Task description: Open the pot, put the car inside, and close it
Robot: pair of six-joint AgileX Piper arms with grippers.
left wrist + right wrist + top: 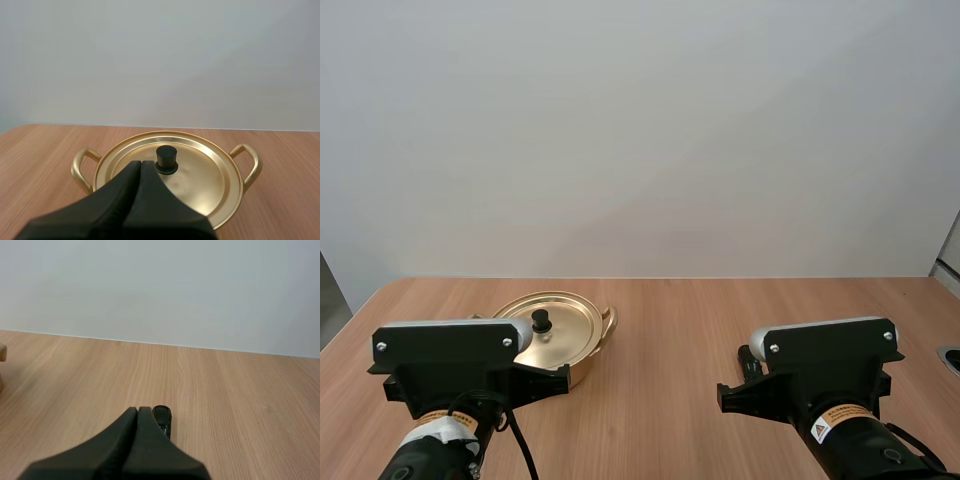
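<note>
- The pot (170, 175) is a shallow round vessel of shiny, gold-coloured metal, with a loop handle (80, 167) curving out from each side.
- Its lid (200, 172) is seated on the rim. The lid is a flat golden disc with a raised ring near its edge and a small black knob (166, 158) at its centre.
- In the high view, the pot (560, 335) stands on the wooden table (670, 400) directly ahead of my left arm, well apart from my right arm.
- The left gripper (140, 167) is clenched on nothing, its two black fingers pressed together into one dark wedge. The tip is in the air on the near side of the pot, well short of the knob and not touching it.
- The right gripper (138, 412) is likewise closed and empty, with its fingers lying together well above the bare wood.
- The car (163, 420) is a small, glossy black thing lying on the table beyond the right gripper's tip. The fingers partly hide it, so I cannot make out its details.
</note>
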